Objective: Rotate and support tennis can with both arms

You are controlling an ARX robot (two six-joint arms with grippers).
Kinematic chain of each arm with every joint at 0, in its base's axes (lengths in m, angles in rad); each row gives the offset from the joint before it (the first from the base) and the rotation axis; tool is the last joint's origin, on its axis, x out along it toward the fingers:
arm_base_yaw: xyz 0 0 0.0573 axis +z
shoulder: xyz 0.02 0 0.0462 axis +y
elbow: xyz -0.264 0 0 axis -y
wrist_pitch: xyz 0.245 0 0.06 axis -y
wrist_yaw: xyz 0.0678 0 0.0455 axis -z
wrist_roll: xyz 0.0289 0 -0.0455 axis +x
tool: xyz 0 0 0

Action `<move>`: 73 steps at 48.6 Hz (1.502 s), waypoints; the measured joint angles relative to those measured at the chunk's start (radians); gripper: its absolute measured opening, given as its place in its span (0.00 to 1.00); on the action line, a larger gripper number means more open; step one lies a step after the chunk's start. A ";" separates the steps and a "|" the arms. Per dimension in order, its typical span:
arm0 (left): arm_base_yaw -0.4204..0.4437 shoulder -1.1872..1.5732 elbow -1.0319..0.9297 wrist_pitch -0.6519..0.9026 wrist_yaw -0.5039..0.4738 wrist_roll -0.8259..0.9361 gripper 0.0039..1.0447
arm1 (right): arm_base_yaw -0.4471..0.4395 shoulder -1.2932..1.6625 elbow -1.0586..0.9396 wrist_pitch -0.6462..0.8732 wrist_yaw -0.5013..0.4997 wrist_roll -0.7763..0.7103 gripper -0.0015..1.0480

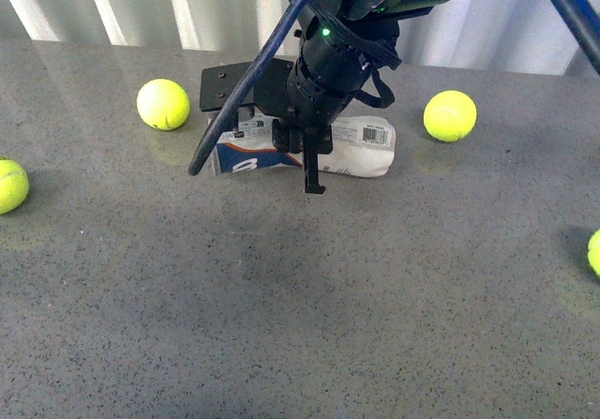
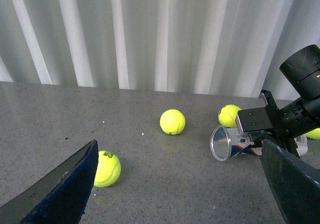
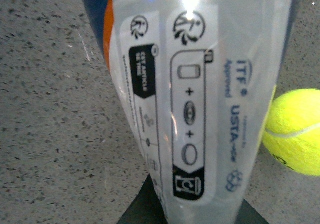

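The tennis can point(image 1: 361, 147) lies on its side on the grey table, its barcode end to the right. My right gripper point(image 1: 306, 161) comes down from above and is shut on the can near its middle. In the right wrist view the can's clear wall and printed label point(image 3: 200, 93) fill the middle of the frame, with a dark finger point(image 3: 142, 209) against it. In the left wrist view the can's open silver-rimmed mouth point(image 2: 221, 144) faces the camera. My left gripper point(image 2: 180, 194) is open with nothing in it, some way short of the can. The left arm is out of the front view.
Yellow-green tennis balls lie around the can: one at its left point(image 1: 163, 104), one at its right point(image 1: 450, 115), one at the left edge point(image 1: 11, 185), one at the right edge point(image 1: 595, 250). A ball point(image 2: 106, 168) lies near my left finger. White curtain behind.
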 joint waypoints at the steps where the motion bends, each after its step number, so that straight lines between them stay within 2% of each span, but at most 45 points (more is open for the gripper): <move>1: 0.000 0.000 0.000 0.000 0.000 0.000 0.94 | 0.000 0.003 0.000 0.008 0.002 0.001 0.13; 7: 0.000 0.000 0.000 0.000 0.000 0.000 0.94 | -0.005 0.013 -0.005 0.024 -0.013 0.050 0.36; 12: 0.000 0.000 0.000 0.000 0.000 0.000 0.94 | -0.007 0.014 -0.014 0.018 -0.038 0.090 0.48; 19: 0.000 0.000 0.000 0.000 0.000 0.000 0.94 | -0.010 -0.006 -0.046 0.009 -0.080 0.159 0.73; 28: 0.000 0.000 0.000 0.000 0.000 0.000 0.94 | -0.010 -0.055 -0.089 0.014 -0.101 0.196 0.94; 43: 0.000 0.000 0.000 0.000 0.000 0.000 0.94 | -0.006 -0.192 -0.188 0.064 -0.166 0.316 0.93; 49: 0.000 0.000 0.000 0.000 0.000 0.000 0.94 | -0.006 -0.273 -0.240 0.101 -0.224 0.426 0.93; 53: 0.000 0.000 0.000 0.000 0.000 0.000 0.94 | -0.015 -0.373 -0.311 0.182 -0.237 0.587 0.93; 56: 0.000 0.000 0.000 0.000 0.000 0.000 0.94 | -0.030 -0.465 -0.378 0.261 -0.182 0.742 0.93; 58: 0.000 0.000 0.000 0.000 0.000 0.000 0.94 | -0.049 -0.536 -0.438 0.324 -0.098 0.861 0.93; 61: 0.000 0.000 0.000 0.000 0.000 0.000 0.94 | -0.101 -0.658 -0.566 0.431 0.084 1.047 0.93; 65: 0.000 0.000 0.000 0.000 0.000 0.000 0.94 | -0.155 -0.769 -0.699 0.482 0.238 1.157 0.93; 68: 0.000 0.000 0.000 0.000 0.000 0.000 0.94 | -0.188 -0.803 -0.743 0.483 0.270 1.216 0.93; 72: 0.000 -0.001 0.000 0.000 0.002 0.000 0.94 | -0.183 -0.797 -0.758 0.494 0.266 1.238 0.93; 73: 0.000 0.000 0.000 0.000 0.002 0.000 0.94 | -0.180 -0.793 -0.795 0.602 0.308 1.229 0.89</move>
